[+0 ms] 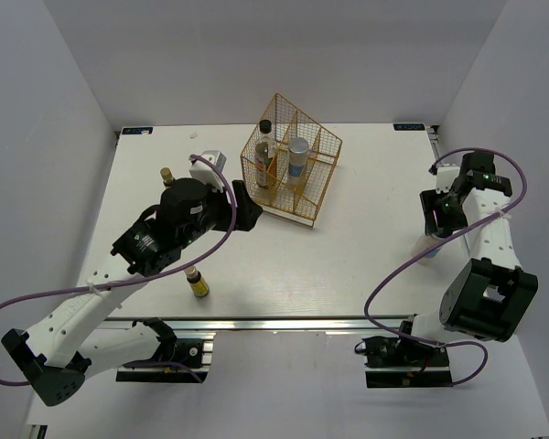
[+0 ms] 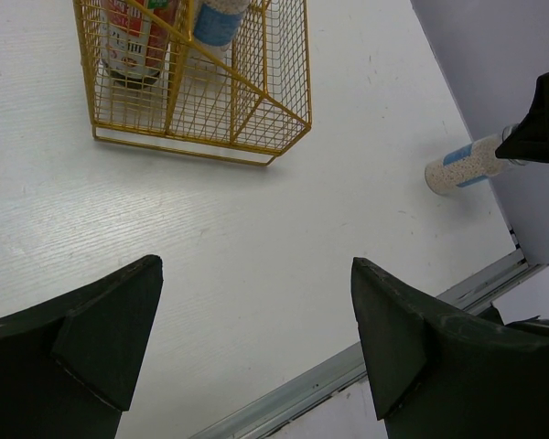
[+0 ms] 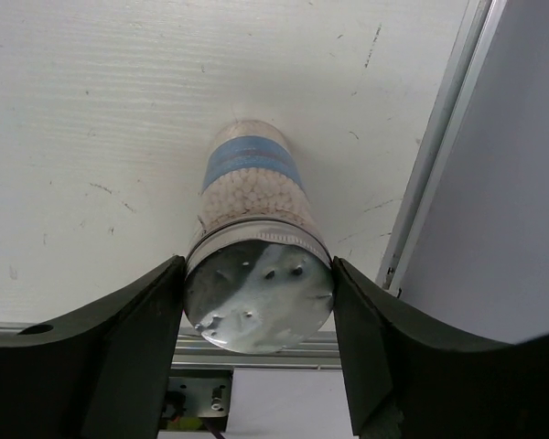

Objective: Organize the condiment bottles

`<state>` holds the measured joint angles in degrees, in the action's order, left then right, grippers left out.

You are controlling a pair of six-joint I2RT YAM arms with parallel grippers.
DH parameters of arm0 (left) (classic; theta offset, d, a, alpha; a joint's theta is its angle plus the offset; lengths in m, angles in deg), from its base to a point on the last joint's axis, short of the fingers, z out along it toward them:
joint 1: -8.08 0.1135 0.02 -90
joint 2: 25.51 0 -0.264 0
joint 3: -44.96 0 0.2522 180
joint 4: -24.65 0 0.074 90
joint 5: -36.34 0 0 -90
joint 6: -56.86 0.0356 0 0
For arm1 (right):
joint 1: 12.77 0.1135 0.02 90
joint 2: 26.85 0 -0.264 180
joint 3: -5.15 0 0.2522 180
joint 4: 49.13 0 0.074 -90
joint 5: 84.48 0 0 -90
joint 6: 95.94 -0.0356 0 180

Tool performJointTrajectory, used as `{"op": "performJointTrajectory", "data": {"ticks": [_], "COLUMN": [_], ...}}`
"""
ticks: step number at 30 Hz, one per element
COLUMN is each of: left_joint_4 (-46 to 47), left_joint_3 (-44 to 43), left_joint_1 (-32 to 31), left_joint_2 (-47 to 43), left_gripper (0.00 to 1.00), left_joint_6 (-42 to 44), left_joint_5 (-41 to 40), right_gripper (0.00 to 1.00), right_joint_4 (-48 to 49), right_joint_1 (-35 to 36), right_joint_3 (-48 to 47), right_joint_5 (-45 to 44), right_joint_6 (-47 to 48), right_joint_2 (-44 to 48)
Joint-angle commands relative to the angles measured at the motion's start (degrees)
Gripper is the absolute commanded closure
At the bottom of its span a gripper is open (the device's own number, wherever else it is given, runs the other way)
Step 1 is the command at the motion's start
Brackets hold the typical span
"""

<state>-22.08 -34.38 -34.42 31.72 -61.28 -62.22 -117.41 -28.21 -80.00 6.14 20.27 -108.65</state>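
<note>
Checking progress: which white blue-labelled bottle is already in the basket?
The white bottle next to the dark bottle in the basket; the other white bottle is in the right gripper.

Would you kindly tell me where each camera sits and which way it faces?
Top external: overhead behind, looking down on the table; both arms show.
Left wrist: faces the basket across the table; open left pincer below.
Right wrist: looks down at the white bottle; right pincer closed on it.
Shared: both wrist views show that bottle.

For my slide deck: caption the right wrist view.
Right gripper gripping the silver top of a white, blue-labelled bottle near the table edge.
</note>
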Motion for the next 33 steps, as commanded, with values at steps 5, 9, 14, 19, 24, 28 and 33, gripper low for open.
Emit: {"op": "performJointTrajectory", "data": {"ticks": [5, 9, 14, 19, 24, 28, 33], "left_joint_4": [-0.1, -1.5, -3.2, -6.1, -8.4, -9.4, -10.2], "left_joint_3": [-0.4, -1.3, -2.4, -4.1, -5.2, -5.1, -2.9], "left_joint_1": [-0.1, 0.0, 0.0, -0.1, -0.1, -0.1, -0.1], "left_joint_2": [-0.3, -0.2, 0.1, 0.2, 0.1, -1.0, -2.6], "left_gripper": [0.07, 0.07, 0.07, 0.07, 0.07, 0.07, 0.07], "left_joint_6": [-1.1, -1.3, -1.7, -2.1, -3.3, -4.7, -7.2], "left_joint_5": [-1.1, -2.1, -3.4, -5.3, -7.4, -8.7, -10.3], "right_gripper": [0.93, 1.00, 1.00, 1.00, 1.00, 1.00, 1.00], "right_joint_4": [-4.7, -9.1, -10.0, -8.6, -6.7, -3.8, -0.2], "right_joint_1": [-0.1, 2.2, 9.3, 18.8, 25.3, 29.6, 33.8], "right_joint_3": [-6.5, -15.8, -26.3, -38.8, -51.8, -58.8, -63.6], "right_joint_5": [13.1, 22.9, 25.8, 26.3, 28.1, 28.3, 28.5], "right_joint_6": [2.8, 3.3, 0.6, -2.5, -5.6, -7.8, -9.0], "right_joint_2": [1.6, 0.1, -1.7, -6.3, -13.6, -18.4, -23.8]}}
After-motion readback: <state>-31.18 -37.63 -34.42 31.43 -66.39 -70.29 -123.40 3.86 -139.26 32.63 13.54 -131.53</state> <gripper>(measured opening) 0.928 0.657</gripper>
